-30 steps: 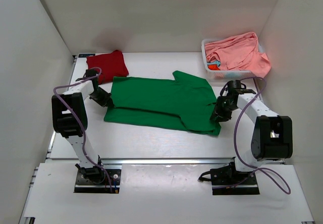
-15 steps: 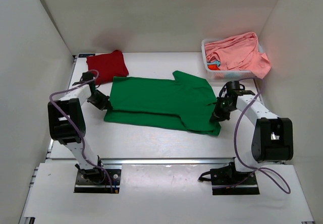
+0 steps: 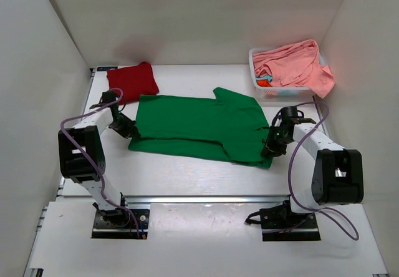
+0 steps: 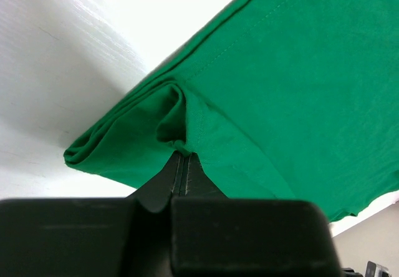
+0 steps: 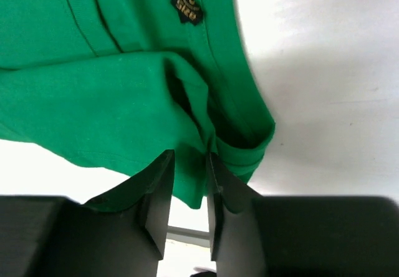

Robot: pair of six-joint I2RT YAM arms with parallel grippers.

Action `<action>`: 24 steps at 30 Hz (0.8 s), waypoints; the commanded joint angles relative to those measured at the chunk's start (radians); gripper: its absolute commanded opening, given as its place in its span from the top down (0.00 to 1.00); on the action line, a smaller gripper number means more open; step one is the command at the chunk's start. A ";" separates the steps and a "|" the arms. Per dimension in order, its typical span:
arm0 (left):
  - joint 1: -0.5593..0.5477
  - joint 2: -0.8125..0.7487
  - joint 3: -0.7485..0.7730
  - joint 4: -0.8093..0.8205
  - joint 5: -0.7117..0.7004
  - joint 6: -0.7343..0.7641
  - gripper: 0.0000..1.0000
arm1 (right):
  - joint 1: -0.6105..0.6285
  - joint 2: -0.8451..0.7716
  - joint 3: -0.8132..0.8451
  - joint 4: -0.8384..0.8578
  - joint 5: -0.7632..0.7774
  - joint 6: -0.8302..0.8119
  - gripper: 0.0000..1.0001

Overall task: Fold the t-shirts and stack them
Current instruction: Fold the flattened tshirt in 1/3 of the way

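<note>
table [image 3: 187,174] nr-side of green shirt [image 3: 199,124]: open | basket [image 3: 283,93] blocks far-R | red shirt [image 3: 132,79] far-L

left arm [image 3: 78,155]: white links, black joints | right arm [image 3: 336,176]: same | cable [image 3: 290,170]: purple, looped | fingers [image 5: 159,196]: matte black

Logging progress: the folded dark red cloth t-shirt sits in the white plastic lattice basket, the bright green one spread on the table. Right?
No: the top external view shows the dark red cloth t-shirt on the table, far left, outside the white plastic lattice basket. The bright green t-shirt is spread there.
</note>
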 commanded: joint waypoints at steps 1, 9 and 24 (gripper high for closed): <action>-0.001 -0.065 -0.010 0.018 0.021 0.005 1.00 | -0.002 0.018 0.011 0.039 0.017 -0.008 0.81; 0.002 -0.084 -0.031 0.017 0.023 0.005 1.00 | -0.005 -0.028 0.062 -0.008 -0.015 -0.004 1.00; 0.008 -0.217 -0.079 -0.035 0.012 0.025 1.00 | 0.005 -0.272 -0.032 -0.076 -0.125 0.006 0.97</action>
